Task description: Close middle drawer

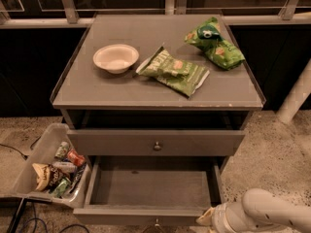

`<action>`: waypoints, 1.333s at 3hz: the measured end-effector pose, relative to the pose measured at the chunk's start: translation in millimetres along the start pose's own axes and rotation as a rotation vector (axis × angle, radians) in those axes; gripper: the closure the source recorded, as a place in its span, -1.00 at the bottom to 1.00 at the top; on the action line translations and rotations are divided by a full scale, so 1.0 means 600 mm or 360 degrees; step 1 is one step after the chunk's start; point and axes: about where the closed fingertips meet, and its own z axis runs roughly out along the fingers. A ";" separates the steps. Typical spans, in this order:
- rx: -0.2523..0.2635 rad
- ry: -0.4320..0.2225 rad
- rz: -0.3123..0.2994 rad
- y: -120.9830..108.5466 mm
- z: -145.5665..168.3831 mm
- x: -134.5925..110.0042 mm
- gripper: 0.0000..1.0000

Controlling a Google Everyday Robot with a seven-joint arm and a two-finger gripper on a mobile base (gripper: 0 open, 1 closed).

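- Grey cabinet top (pixel 97 89): flat, low rim at the sides.
- White bowl (pixel 115 58) on it, L of centre, upright.
- Green snack bag (pixel 173 72) lies flat mid-top, just R of bowl.
- 2nd green bag (pixel 215 43) at back R corner, apart from 1st.
- Speckled floor (pixel 272 164): clear bin (pixel 30 166) w/ snack packs stands L of cabinet.
- Gripper (pixel 206 218) low by cabinet's front R, over floor.
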 end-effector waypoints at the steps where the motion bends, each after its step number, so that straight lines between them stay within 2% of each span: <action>1: 0.0030 -0.0005 -0.0005 -0.011 -0.003 -0.003 -1.00; 2: 0.0068 -0.0050 -0.0003 -0.065 0.000 -0.016 -0.62; 3: 0.0112 -0.0110 -0.0021 -0.145 0.004 -0.046 -0.16; 4: 0.0150 -0.0141 -0.0007 -0.211 0.010 -0.057 0.30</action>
